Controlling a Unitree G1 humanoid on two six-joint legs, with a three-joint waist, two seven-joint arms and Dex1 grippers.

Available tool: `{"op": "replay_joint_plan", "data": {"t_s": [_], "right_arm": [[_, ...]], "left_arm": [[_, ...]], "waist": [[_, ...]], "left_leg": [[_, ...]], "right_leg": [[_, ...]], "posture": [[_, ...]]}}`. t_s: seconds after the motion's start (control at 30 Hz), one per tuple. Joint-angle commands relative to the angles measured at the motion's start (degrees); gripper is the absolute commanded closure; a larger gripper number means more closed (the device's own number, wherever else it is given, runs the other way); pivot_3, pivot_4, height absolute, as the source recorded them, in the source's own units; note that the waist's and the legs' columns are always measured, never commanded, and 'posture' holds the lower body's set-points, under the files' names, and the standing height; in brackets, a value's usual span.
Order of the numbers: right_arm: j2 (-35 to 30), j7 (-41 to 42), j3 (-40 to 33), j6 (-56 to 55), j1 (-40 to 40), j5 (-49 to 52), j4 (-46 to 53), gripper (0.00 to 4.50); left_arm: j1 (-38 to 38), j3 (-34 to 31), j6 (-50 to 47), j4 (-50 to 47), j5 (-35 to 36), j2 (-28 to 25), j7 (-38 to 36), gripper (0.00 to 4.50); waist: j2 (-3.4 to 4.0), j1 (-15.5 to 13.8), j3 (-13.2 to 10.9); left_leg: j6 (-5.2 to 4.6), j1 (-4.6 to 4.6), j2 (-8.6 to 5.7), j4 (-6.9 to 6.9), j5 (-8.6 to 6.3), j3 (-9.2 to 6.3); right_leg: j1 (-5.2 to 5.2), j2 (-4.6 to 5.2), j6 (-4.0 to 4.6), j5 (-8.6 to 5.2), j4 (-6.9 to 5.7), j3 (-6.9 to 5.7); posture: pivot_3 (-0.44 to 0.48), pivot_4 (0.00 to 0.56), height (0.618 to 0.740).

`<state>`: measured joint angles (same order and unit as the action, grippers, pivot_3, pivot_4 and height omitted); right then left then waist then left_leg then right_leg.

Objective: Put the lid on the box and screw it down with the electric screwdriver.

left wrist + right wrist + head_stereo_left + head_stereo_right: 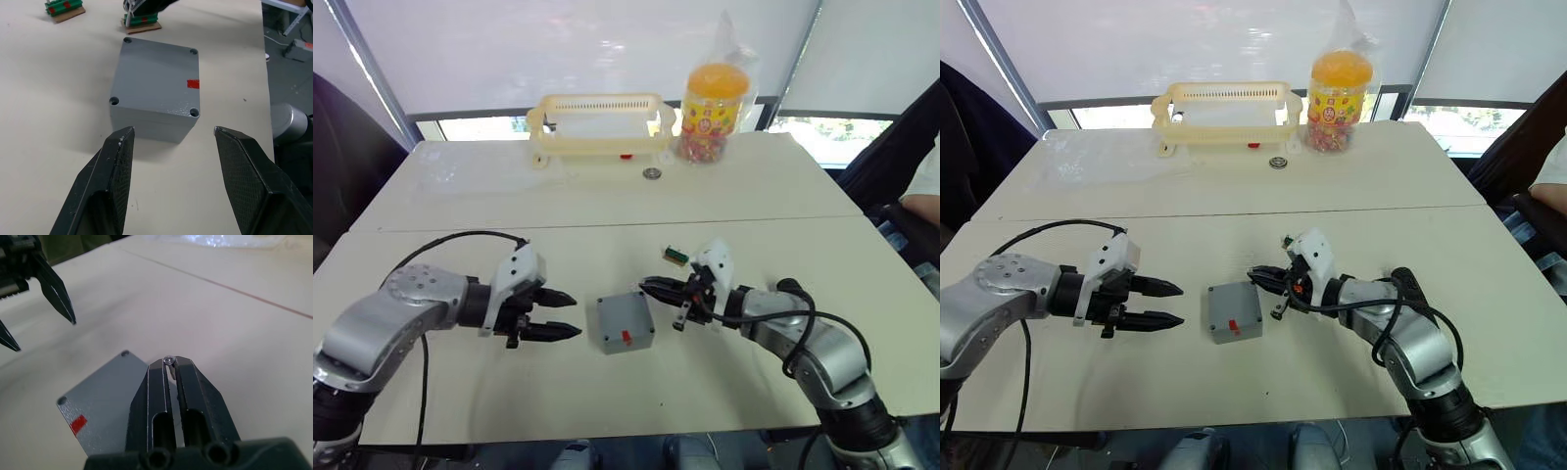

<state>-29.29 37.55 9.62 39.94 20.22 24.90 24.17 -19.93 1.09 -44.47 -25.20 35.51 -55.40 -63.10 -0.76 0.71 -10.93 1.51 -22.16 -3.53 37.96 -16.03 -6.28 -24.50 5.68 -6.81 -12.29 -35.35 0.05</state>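
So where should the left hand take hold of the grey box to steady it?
Probably by its two opposite side walls, coming in low from the robot's left. The box lies flat with straight vertical sides, and the open left hand already faces it. Keep off the top corners: the screw holes are there, and the right hand holds a small screw above it.

Bright window backlight, soft tabletop shadows
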Motion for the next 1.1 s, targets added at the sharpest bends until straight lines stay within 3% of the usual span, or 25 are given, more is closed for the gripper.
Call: {"op": "replay_joint_plan", "data": {"t_s": [0.03, 1.1], "right_arm": [[-0.3, 1.3, 0.3, -2.5, 1.1, -1.3, -0.7, 4.49], [1.4, 3.4, 1.0, -3.1, 1.9, -4.4, -4.8, 4.49]], "left_arm": [[0.5, -2.3, 0.2, -2.0, 0.4, -0.2, 1.3, 1.87], [1.4, -1.2, 1.1, -2.9, 0.1, 0.7, 3.7, 1.87]], "waist": [[0.0, 0.0, 0.0], [0.0, 0.0, 0.0]], "left_leg": [[0.0, 0.0, 0.0, 0.0, 0.0, 0.0], [0.01, 0.0, 0.01, 0.0, 0.0, 0.01]], "right_leg": [[0.0, 0.0, 0.0, 0.0, 0.0, 0.0], [-0.01, -0.01, 0.02, 0.01, 0.0, 0.0]], "posture": [[0.0, 0.15, 0.74], [0.0, 0.15, 0.74]]}}
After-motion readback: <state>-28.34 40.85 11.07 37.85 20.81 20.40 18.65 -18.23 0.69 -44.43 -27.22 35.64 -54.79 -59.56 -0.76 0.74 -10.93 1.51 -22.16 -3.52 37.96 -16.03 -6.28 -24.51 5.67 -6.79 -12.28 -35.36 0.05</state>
